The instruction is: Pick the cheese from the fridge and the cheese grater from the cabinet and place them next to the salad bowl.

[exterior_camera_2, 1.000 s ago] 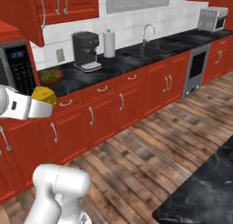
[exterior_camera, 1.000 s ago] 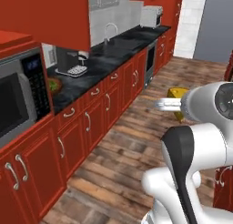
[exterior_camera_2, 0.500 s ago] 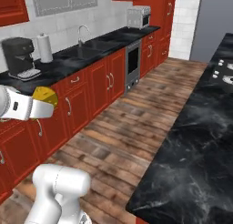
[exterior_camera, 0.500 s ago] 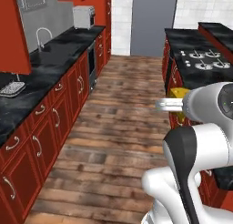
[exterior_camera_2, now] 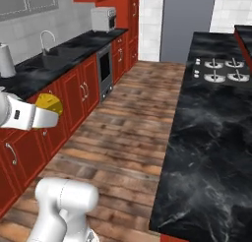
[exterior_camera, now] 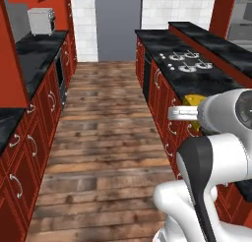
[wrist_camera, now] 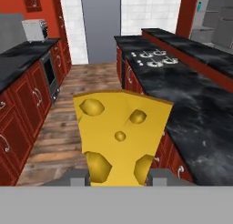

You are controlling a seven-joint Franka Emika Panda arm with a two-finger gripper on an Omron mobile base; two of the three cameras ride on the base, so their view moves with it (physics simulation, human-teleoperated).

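Cheese sat clamped between the two fingertips of the gripper, its holed yellow face rising directly ahead of the hand. In the left base view the gripper was held out in front of the arm with the yellow wedge at its tip; in the right base view the wedge projected past the white hand. Ahead of the hand ran a wooden floor. To its right stood a black island counter carrying a cooktop. To its left ran red lower cupboards, with a toaster on the far counter.
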